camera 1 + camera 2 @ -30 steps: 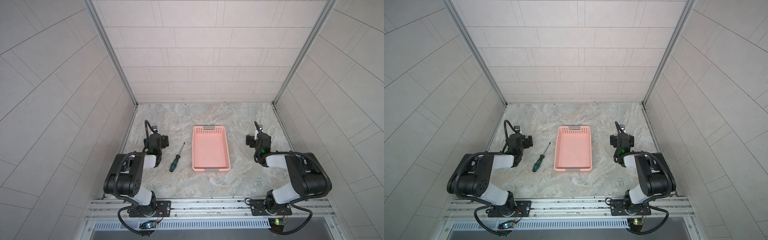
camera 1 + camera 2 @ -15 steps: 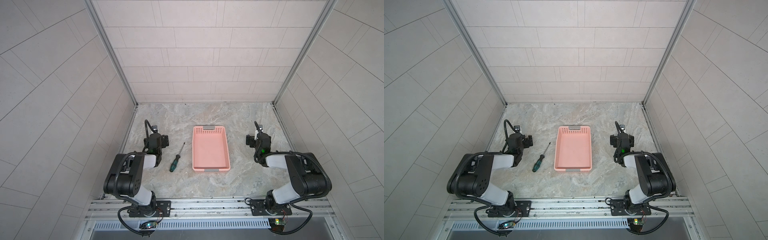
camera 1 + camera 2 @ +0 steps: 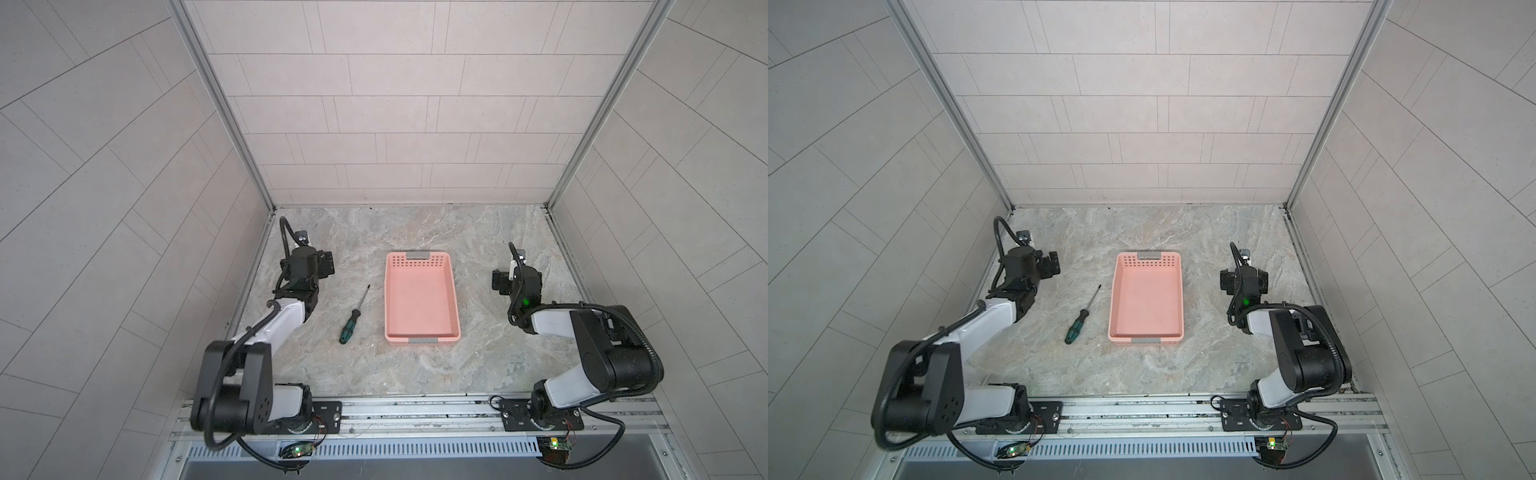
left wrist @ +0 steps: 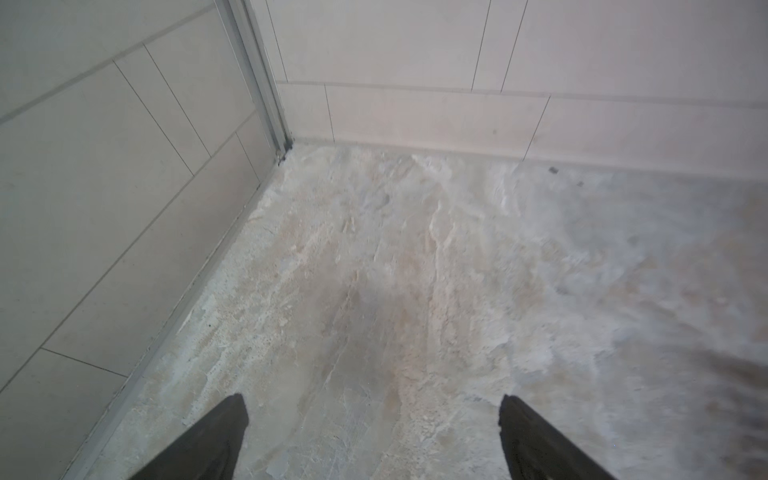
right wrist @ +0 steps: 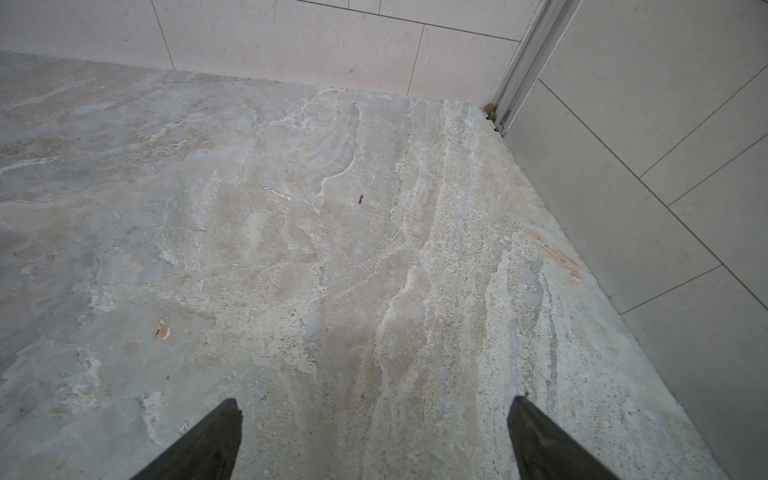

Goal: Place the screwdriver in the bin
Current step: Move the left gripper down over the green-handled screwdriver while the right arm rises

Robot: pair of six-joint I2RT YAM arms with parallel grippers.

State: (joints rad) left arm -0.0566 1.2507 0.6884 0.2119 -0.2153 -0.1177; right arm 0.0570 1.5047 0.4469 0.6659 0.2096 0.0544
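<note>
The screwdriver [image 3: 352, 318] [image 3: 1079, 319], with a green and black handle, lies loose on the stone table, left of the bin, shaft pointing toward the back. The salmon-pink bin [image 3: 419, 299] [image 3: 1146, 299] stands in the middle with nothing in it. My left gripper [image 3: 326, 264] [image 3: 1051, 264] [image 4: 374, 399] hovers open behind and left of the screwdriver, apart from it, with only bare table between its fingers. To the right of the bin my right gripper [image 3: 516, 277] [image 3: 1244, 279] [image 5: 374, 401] is open low over the table. Neither wrist view shows the screwdriver or the bin.
Tiled walls close in the table on the left, back and right, with metal corner posts [image 3: 224, 108] [image 3: 598, 108]. Both arm bases sit on the rail [image 3: 415, 411] along the front edge. The left gripper is close to the left wall.
My left arm has lifted and its gripper has shifted toward the back, still open. The right arm, screwdriver and bin have not moved.
</note>
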